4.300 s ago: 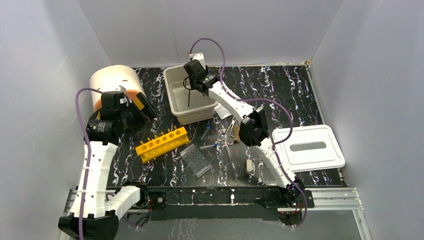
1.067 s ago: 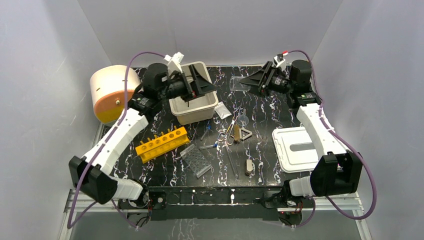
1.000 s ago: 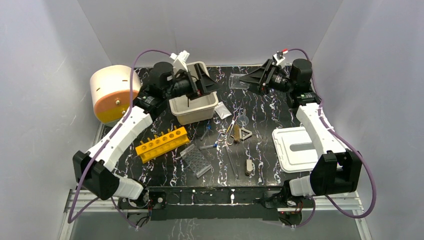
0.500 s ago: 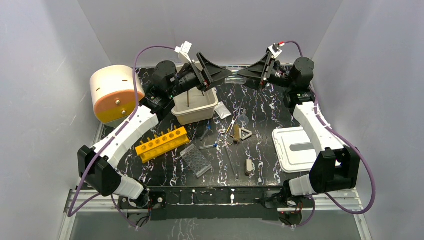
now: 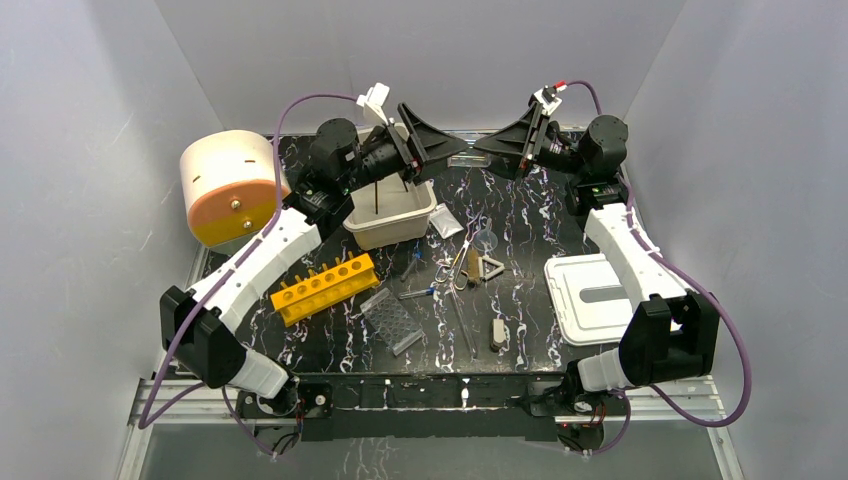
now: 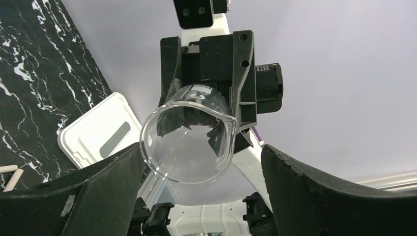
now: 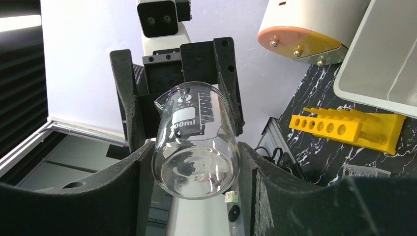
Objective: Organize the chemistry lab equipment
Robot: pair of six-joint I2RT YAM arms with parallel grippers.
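Note:
A clear glass beaker (image 5: 470,158) hangs sideways in the air at the back of the table. My right gripper (image 5: 492,150) is shut on its base end; in the right wrist view both fingers press the beaker (image 7: 195,142). My left gripper (image 5: 445,150) faces it, open, its fingers (image 6: 98,196) wide to either side of the beaker's mouth (image 6: 187,142), apart from the glass. A black wire stand (image 5: 378,195) is in the beige tub (image 5: 400,218). Forceps (image 5: 458,265), a pale triangle (image 5: 490,267), a clear dish (image 5: 485,240), a small bag (image 5: 446,222) and a blue-tipped tool (image 5: 418,293) lie mid-table.
A yellow tube rack (image 5: 325,286) and a clear well plate (image 5: 392,320) lie front left. A white and orange drum (image 5: 232,185) stands at far left. The flat white lid (image 5: 600,297) lies at right. A small beige block (image 5: 497,333) lies near the front.
Both grippers have risen at the back and drawn close. The right one has lifted the beaker off the table; the left has swung up to face its mouth.

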